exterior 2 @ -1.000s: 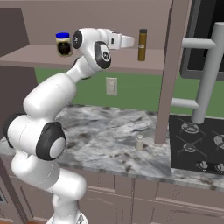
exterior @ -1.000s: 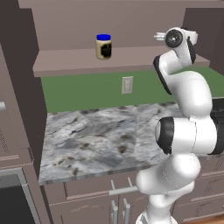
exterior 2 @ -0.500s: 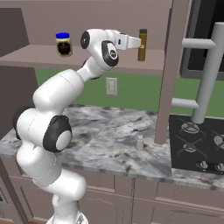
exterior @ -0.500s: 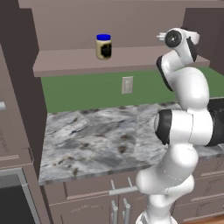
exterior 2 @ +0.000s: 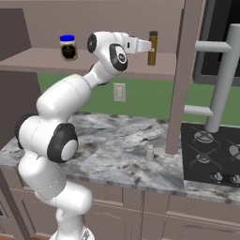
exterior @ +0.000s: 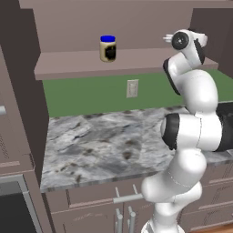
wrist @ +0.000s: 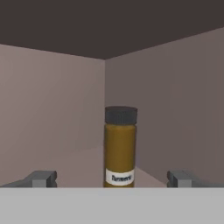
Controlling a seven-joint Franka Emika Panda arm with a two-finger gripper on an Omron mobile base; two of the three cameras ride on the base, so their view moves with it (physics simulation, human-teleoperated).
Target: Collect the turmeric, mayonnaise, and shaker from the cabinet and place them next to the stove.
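Hand view puts the turmeric (wrist: pixel 120 146) upright on the cabinet (wrist: pixel 52 109) shelf, straight ahead, centred between my fingertips (wrist: pixel 41 178), which sit wide apart with nothing held. From the right base view I see my gripper (exterior 2: pixel 149 46) level with the bottle (exterior 2: pixel 153 48), just left of it. Mayonnaise (exterior 2: pixel 68 47) stands far left on the same shelf. Shaker (exterior 2: pixel 149 152) is down on the counter (exterior 2: pixel 112 145), near the stove (exterior 2: pixel 211 154).

Turmeric (wrist: pixel 120 148) upright in cabinet (wrist: pixel 52 113) corner, jaws apart.
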